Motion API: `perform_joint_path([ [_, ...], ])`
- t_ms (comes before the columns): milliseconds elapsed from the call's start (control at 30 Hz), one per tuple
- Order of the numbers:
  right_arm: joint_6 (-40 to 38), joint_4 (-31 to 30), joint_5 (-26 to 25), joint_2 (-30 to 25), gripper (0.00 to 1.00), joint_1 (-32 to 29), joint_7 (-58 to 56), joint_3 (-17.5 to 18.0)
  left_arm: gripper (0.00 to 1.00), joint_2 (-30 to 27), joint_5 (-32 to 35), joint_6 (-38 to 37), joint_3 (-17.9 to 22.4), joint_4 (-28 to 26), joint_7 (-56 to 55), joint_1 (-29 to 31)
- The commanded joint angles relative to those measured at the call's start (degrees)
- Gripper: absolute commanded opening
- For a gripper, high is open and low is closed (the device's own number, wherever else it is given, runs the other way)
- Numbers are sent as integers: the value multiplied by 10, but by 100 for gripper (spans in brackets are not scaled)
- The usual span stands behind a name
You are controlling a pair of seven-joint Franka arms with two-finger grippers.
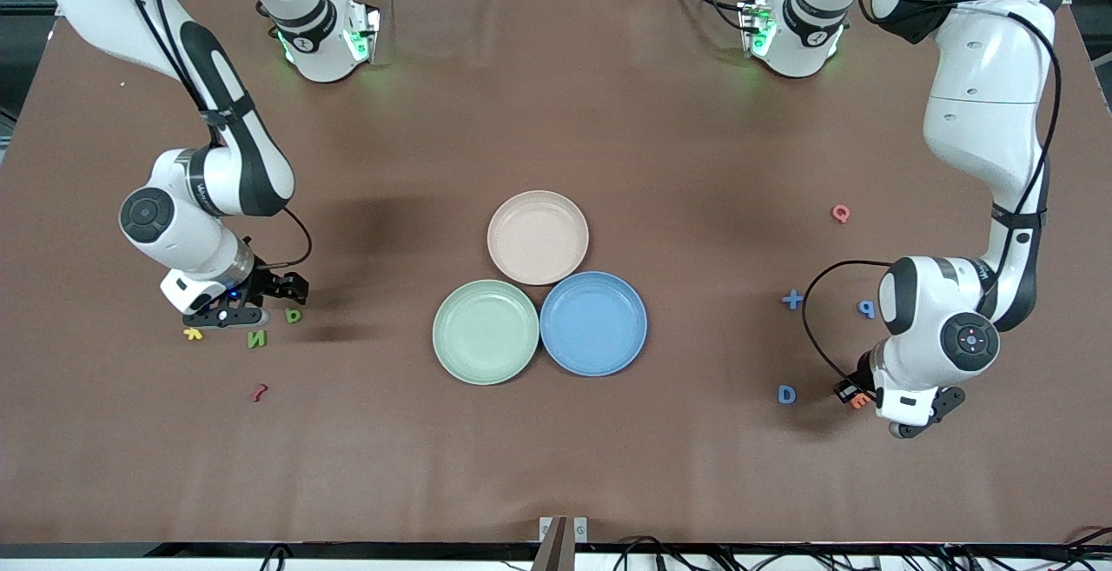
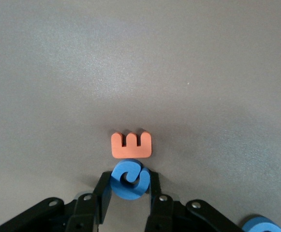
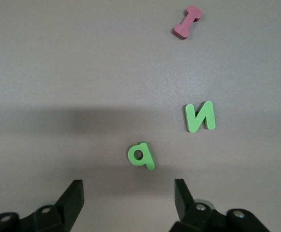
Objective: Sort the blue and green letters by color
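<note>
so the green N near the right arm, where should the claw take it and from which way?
Judging from the frames: straight down from above. The green N lies flat on the table, so only its thin outer edges offer grip. Pinch across the two parallel uprights. It sits apart from the green p-shaped letter, giving the open right claw finger room.

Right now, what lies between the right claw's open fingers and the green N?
In the right wrist view, the small green foam P-like letter lies between the right claw and the flat green foam N.

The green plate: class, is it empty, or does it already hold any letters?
Empty. The green plate shows only its bare inside in the front view; the green N and the green P-like letter lie on the table.
</note>
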Motion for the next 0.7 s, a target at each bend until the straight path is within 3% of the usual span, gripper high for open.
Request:
perform_joint_path([
  [0,20,10,-4,21,82,-4,-6,0,0,0,13,-6,-1,2,9,-1],
  [333,40,16,-5,40,79,-5,-6,0,0,-53,8,-82,-23,2,1,-14],
  [667,40,24,-5,54,76,-6,-6,0,0,-87,8,-86,-28,0,-5,-71],
])
